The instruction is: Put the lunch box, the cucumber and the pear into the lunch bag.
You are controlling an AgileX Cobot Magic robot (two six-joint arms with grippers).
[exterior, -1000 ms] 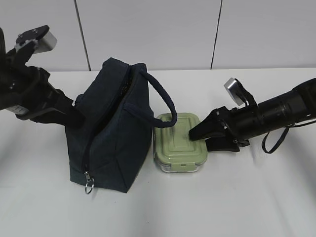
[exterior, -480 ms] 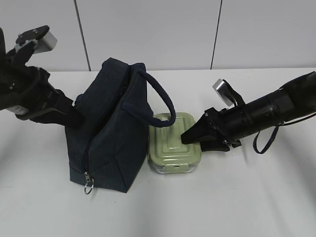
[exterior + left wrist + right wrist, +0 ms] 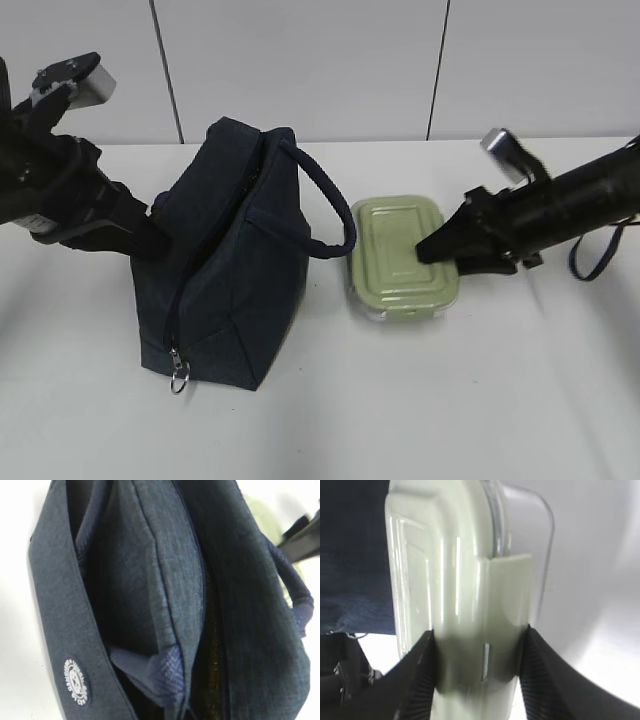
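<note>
The dark navy lunch bag [image 3: 230, 270] stands left of centre with its top open only a narrow slit; the left wrist view looks down into it [image 3: 150, 580]. My left gripper [image 3: 155, 232] is at the bag's upper left edge, where the fabric is drawn out toward it; its fingers are hidden. My right gripper [image 3: 428, 248] is shut on the lunch box [image 3: 395, 250], its fingers [image 3: 422, 660] clamping the pale green lid and clear base [image 3: 450, 580]. The box hangs tilted above the table, right of the bag's handle [image 3: 335, 205]. The cucumber and the pear are out of view.
A silver zipper pull [image 3: 180, 378] hangs at the bag's lower front corner. The white table [image 3: 450, 400] ends at a pale panelled wall [image 3: 320, 60] behind.
My right gripper closed on the lunch box, then lifted it and drew it right, away from the bag, tilting it. The left arm and the bag have not moved.
</note>
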